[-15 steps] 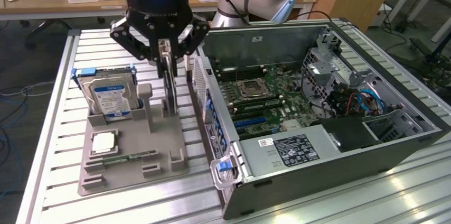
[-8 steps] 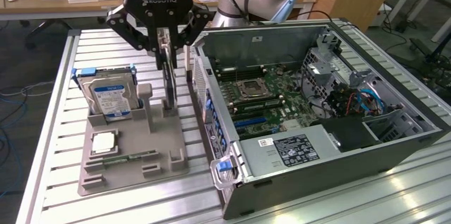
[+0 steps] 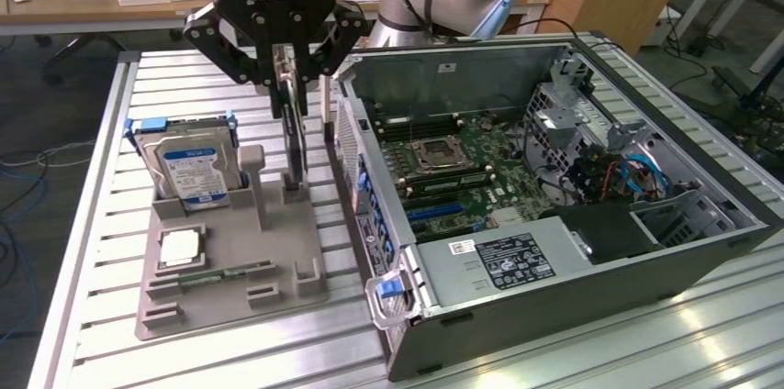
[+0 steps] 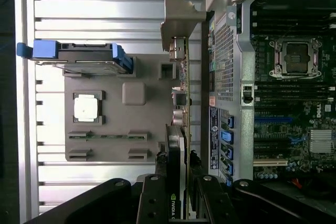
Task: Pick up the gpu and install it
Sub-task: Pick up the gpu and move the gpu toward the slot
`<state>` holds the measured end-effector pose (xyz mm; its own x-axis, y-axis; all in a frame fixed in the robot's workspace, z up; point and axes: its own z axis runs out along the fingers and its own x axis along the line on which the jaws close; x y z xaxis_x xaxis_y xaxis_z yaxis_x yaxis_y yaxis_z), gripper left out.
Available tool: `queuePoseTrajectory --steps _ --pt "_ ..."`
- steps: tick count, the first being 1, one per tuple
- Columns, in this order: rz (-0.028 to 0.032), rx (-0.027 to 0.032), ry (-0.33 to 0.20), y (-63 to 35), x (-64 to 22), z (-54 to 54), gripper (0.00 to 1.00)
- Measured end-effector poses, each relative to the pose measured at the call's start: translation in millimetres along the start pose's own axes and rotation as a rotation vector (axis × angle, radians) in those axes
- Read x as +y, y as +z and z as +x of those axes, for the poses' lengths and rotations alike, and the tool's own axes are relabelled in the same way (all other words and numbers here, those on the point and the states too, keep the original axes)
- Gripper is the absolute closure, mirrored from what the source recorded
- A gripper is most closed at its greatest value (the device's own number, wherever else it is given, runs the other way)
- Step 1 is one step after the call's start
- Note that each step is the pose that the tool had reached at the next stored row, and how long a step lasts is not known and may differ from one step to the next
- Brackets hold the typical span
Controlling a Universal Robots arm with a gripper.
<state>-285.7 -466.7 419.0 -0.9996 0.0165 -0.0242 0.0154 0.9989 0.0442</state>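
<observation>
The gpu point(image 3: 292, 146) is a thin dark card standing on edge at the side of the grey parts holder point(image 3: 220, 293) nearest the computer case. Its lower edge is down at the holder's slot; I cannot tell whether it is lifted clear. My gripper point(image 3: 304, 116) hangs straight above it, with one finger on each side of the card and shut on it. In the wrist view the gpu point(image 4: 182, 72) runs edge-on away from my gripper point(image 4: 177, 161), with its silver bracket point(image 4: 181, 14) at the far end.
The open computer case point(image 3: 612, 288) lies at the exterior view's right, with its motherboard point(image 3: 453, 169) and expansion slots point(image 4: 273, 119) exposed. The holder point(image 4: 147, 124) also carries an upright hard drive point(image 3: 190, 164), a processor chip point(image 3: 182, 247) and a green memory stick point(image 3: 227, 272).
</observation>
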Motion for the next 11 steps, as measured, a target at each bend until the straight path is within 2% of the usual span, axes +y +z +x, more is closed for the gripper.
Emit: queuePoseTrajectory --steps 5,11 --pt "0.0 0.0 0.0 -4.0 0.3 -0.1 0.73" --pt "0.0002 0.0002 0.0 -4.3 0.4 -1.0 0.73"
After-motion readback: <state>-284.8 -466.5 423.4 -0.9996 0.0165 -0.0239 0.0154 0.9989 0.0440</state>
